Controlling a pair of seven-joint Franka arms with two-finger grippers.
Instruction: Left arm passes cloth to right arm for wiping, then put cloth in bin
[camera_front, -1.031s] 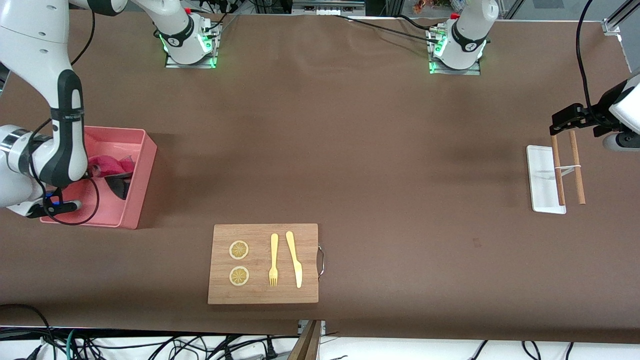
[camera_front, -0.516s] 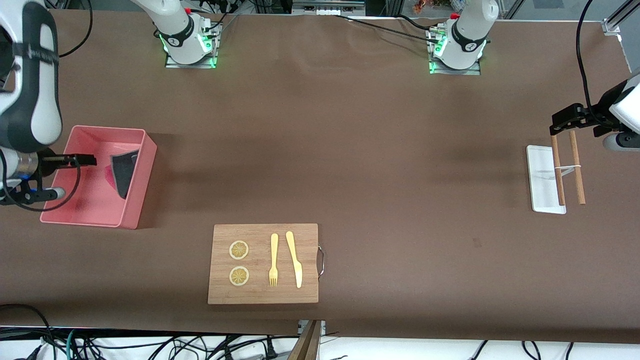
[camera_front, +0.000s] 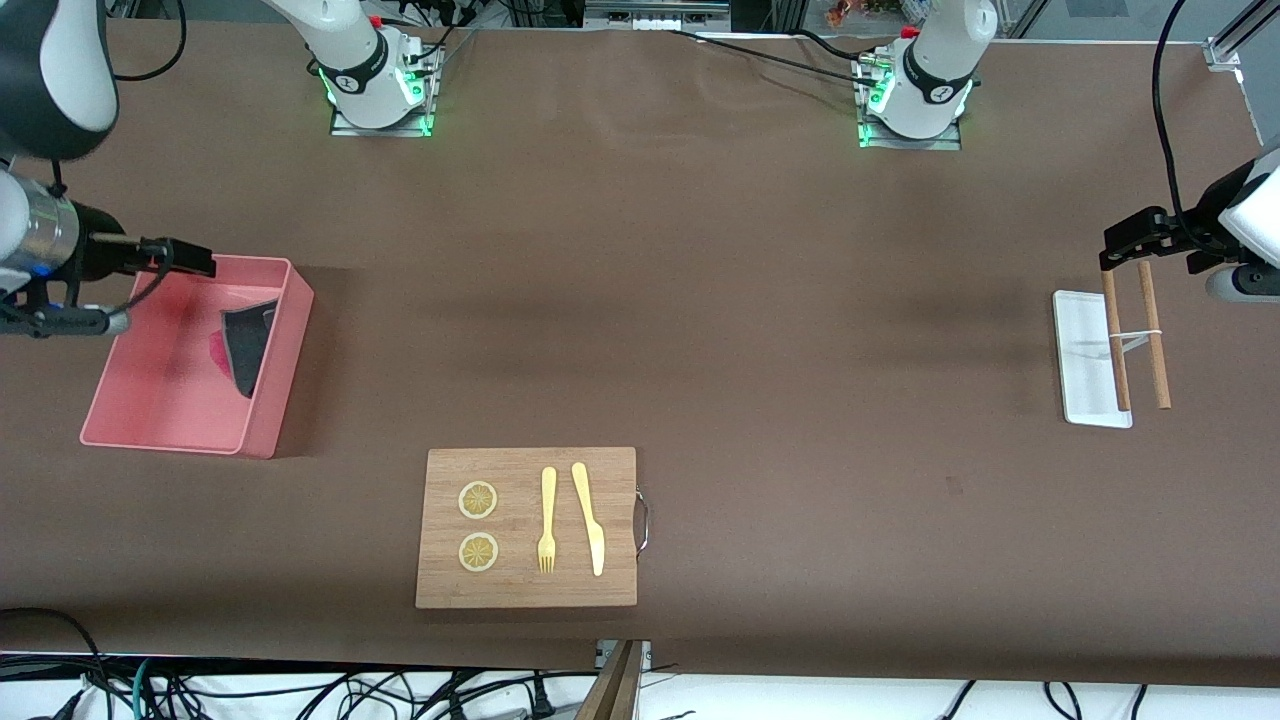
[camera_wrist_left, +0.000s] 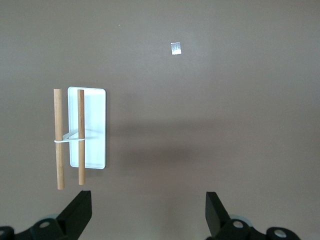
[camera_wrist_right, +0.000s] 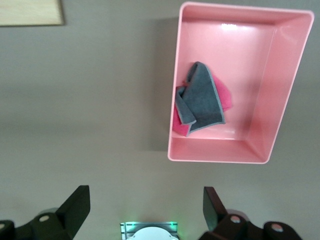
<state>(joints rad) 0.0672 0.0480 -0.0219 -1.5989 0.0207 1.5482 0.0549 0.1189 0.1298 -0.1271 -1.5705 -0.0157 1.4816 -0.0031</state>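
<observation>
The cloth (camera_front: 243, 345), dark grey face up with bright pink showing at its edge, lies crumpled inside the light pink bin (camera_front: 283, 345) at the right arm's end of the table. It also shows in the right wrist view (camera_wrist_right: 200, 100), against a wall of the bin (camera_wrist_right: 220, 155). My right gripper (camera_front: 195, 262) is open and empty, raised over the bin's rim that is farthest from the front camera. My left gripper (camera_front: 1125, 245) is open and empty, waiting above the white tray at the left arm's end.
A wooden cutting board (camera_front: 610, 470) with two lemon slices, a yellow fork and a knife lies near the front camera. A white tray (camera_front: 1082, 360) with two wooden sticks (camera_front: 1155, 340) across it sits at the left arm's end.
The right gripper has let the cloth go into the bin, then lifted and drawn back toward its base. The left arm has not moved.
</observation>
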